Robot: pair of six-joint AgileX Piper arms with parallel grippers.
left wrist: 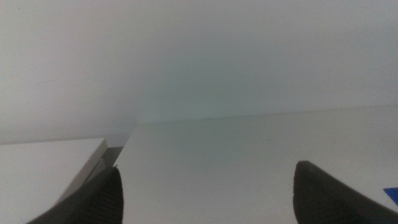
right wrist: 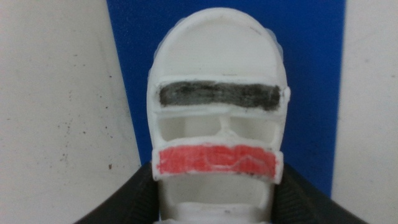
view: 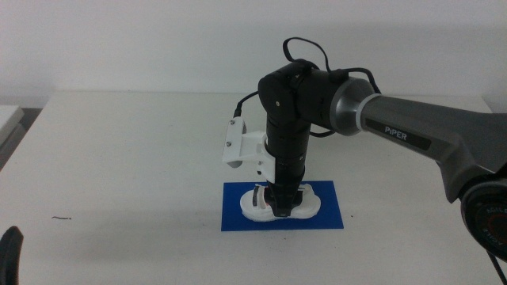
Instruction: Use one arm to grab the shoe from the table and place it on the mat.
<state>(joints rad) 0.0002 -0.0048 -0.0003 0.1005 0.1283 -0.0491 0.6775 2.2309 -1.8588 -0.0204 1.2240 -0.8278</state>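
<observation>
The white shoe (view: 306, 204) with black and red straps lies on the blue mat (view: 238, 218) at the middle front of the white table (view: 119, 158). My right arm (view: 412, 131) reaches in from the right and points straight down, its gripper (view: 281, 207) at the shoe's middle. In the right wrist view the two dark jaws stand tight against both sides of the shoe (right wrist: 217, 56), with the gripper (right wrist: 217, 208) shut on it and the mat (right wrist: 311, 74) beneath. My left gripper (view: 9, 253) waits at the front left, open and empty (left wrist: 205, 199).
A small dark mark (view: 62, 218) lies on the table at the front left. A white ledge (view: 8, 119) adjoins the table's left edge. A corner of the mat (left wrist: 392, 193) shows in the left wrist view.
</observation>
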